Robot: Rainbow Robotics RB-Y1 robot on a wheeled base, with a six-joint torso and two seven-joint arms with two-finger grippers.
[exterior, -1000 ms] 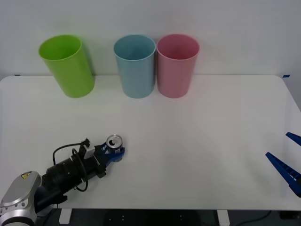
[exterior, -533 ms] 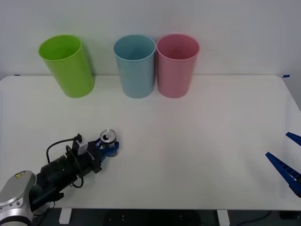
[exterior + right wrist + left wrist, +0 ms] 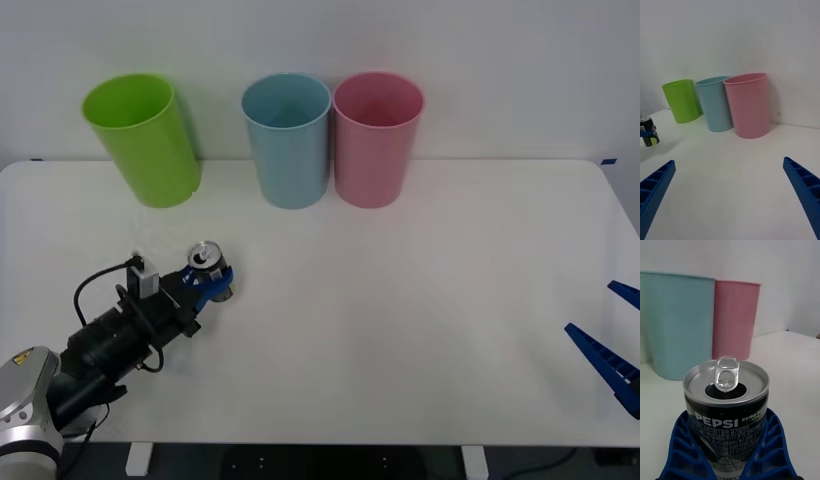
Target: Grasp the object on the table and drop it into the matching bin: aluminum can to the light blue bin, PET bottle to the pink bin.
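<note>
Left tool (image 3: 210, 283) grips can (image 3: 205, 257) above white table (image 3: 420, 320).

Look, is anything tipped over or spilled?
Nothing spilled. The can stands upright in the left claw, tab lifted and mouth already open. The green bin leans a little; the blue bin and pink bin stand straight.

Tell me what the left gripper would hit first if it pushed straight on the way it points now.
Likely the pink bin: the left gripper, shut on the aluminum can, points at it across bare table. Depth is uncertain.
</note>
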